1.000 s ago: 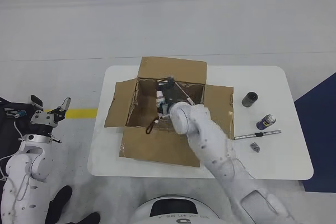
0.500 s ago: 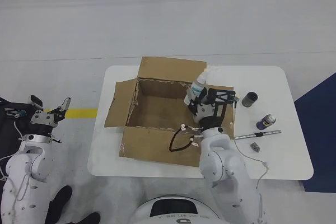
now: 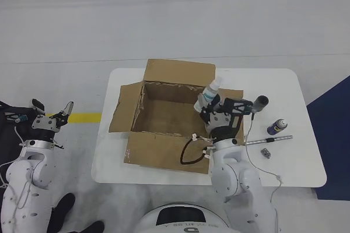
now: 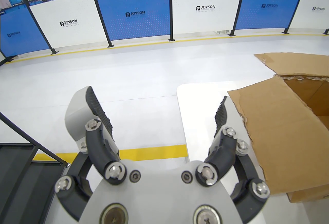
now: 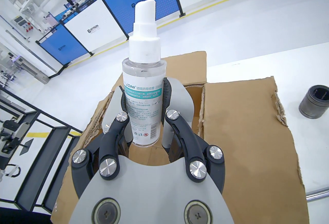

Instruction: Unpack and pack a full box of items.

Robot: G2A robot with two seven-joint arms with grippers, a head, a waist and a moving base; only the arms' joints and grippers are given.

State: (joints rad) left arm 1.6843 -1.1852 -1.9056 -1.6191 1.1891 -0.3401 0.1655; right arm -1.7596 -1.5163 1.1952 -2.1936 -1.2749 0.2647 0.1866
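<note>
One clear spray bottle (image 5: 144, 65), white pump cap, clamped low by right gripper (image 5: 144, 99) at brown cardboard box (image 3: 179, 71) right edge, centre frame; could tip on release. Left gripper (image 4: 156, 104) splayed, empty.

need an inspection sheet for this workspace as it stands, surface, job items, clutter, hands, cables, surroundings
surface: white table, box at its middle
job's things: cardboard box open, flaps spread, visible floor bare; spray bottle lifted over the box's edge; dark cylinder, blue can, metal rod and small grey part on the table beside the box
clutter: nothing seen
hands: right hand shut on the spray bottle, held upright; left hand open, off the table's side
cables: black cable loops from the right arm over the near flap
surroundings: fence panels, yellow line on the floor
</note>
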